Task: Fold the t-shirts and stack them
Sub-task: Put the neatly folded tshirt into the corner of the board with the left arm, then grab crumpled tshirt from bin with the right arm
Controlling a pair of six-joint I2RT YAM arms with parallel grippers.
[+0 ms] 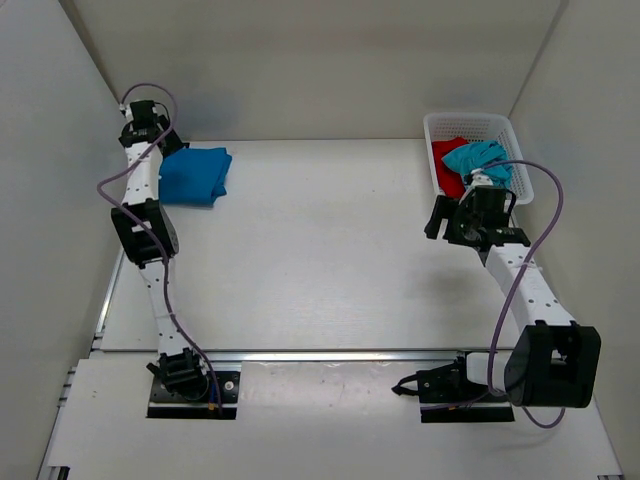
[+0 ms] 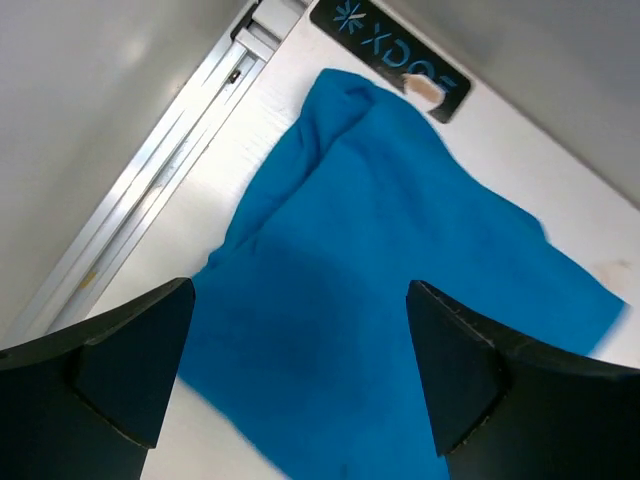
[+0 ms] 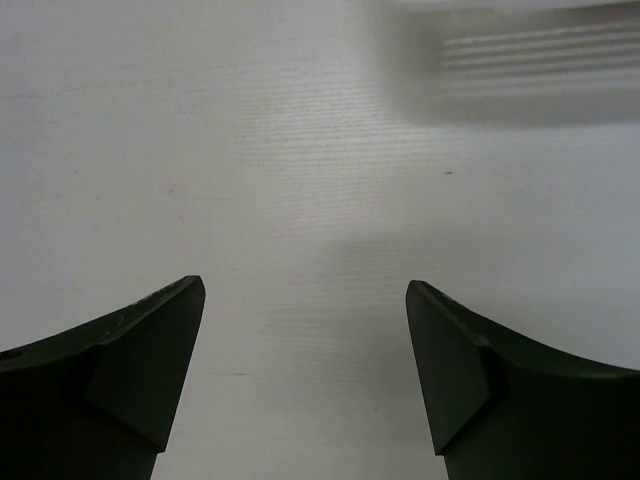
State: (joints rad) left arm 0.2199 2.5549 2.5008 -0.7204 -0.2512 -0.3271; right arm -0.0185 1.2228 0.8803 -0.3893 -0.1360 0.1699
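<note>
The royal blue t-shirt (image 1: 195, 175) lies folded at the table's far left; in the left wrist view it (image 2: 400, 220) fills the space under the jaws. My left gripper (image 1: 168, 143) (image 2: 298, 290) is open and empty, hovering over the shirt's far-left corner. The teal shirt (image 1: 478, 157) and the red shirt (image 1: 450, 165) lie crumpled in the white mesh basket (image 1: 440, 125) at the far right. My right gripper (image 1: 440, 218) (image 3: 305, 285) is open and empty over bare table, just in front of the basket.
White walls close in the table on the left, back and right. An aluminium rail (image 2: 150, 190) runs along the left edge beside the blue shirt. A black label plate (image 2: 390, 45) sits at the shirt's far end. The basket's blurred rim (image 3: 530, 60) shows ahead of the right gripper.
</note>
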